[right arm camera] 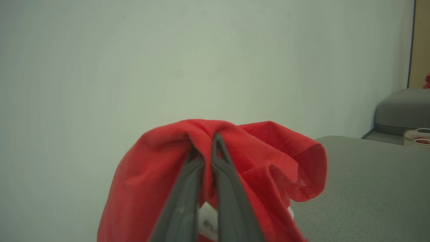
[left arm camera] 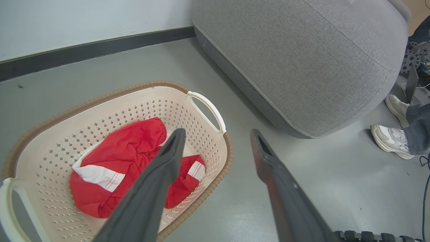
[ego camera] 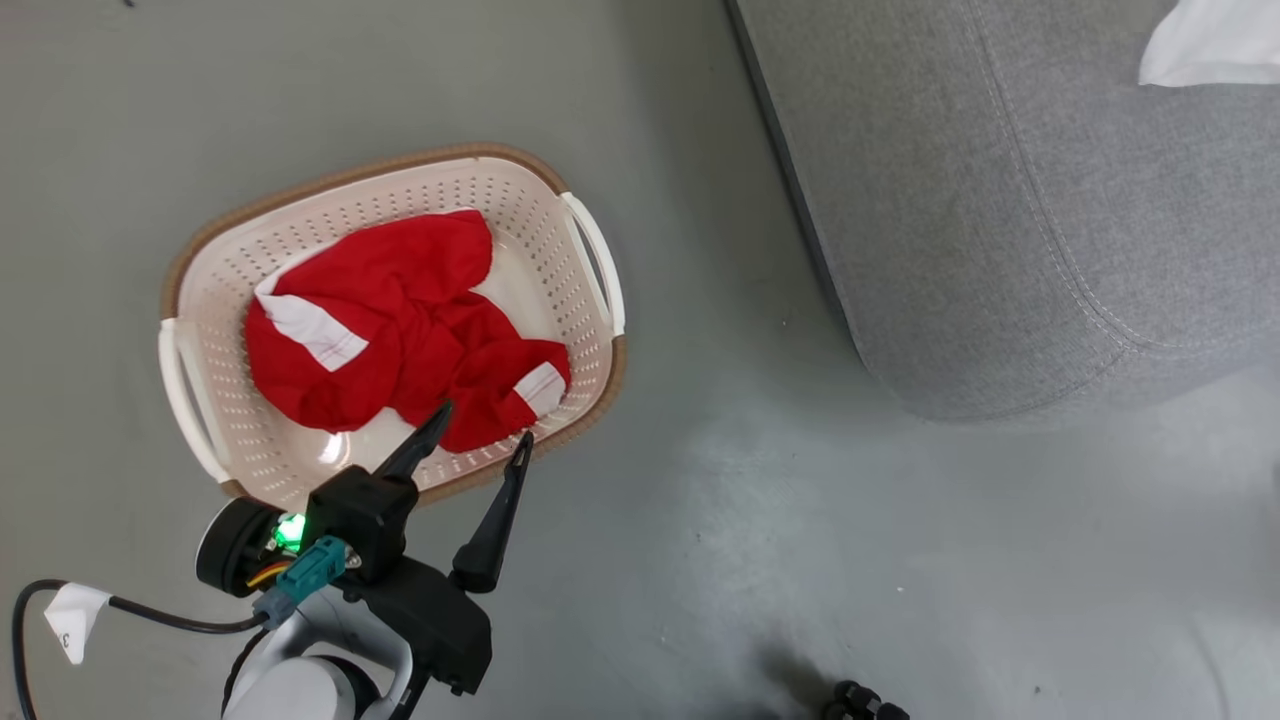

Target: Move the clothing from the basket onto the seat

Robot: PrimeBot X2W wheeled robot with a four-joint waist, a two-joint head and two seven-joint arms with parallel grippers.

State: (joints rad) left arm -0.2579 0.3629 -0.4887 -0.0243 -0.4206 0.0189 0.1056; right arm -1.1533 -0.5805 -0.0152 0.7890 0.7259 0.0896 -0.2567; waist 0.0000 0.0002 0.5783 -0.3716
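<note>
Grey floor (ego camera: 800,500), pale wall (left arm camera: 84,23). Grey seat (ego camera: 1050,220) stands near the cream basket (ego camera: 540,260), not touching it. Basket holds one crumpled red garment (ego camera: 400,320). Left gripper (ego camera: 485,423) spread wide over the basket's near rim. Right gripper (right arm camera: 205,143) clamped on second red garment (right arm camera: 262,151), near the seat.

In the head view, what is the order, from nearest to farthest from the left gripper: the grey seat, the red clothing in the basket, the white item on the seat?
Counting from the left gripper:
1. The red clothing, just ahead of the fingertips, inside the basket.
2. The grey seat, off to the right.
3. The white item, on the seat, in the upper right corner.
</note>
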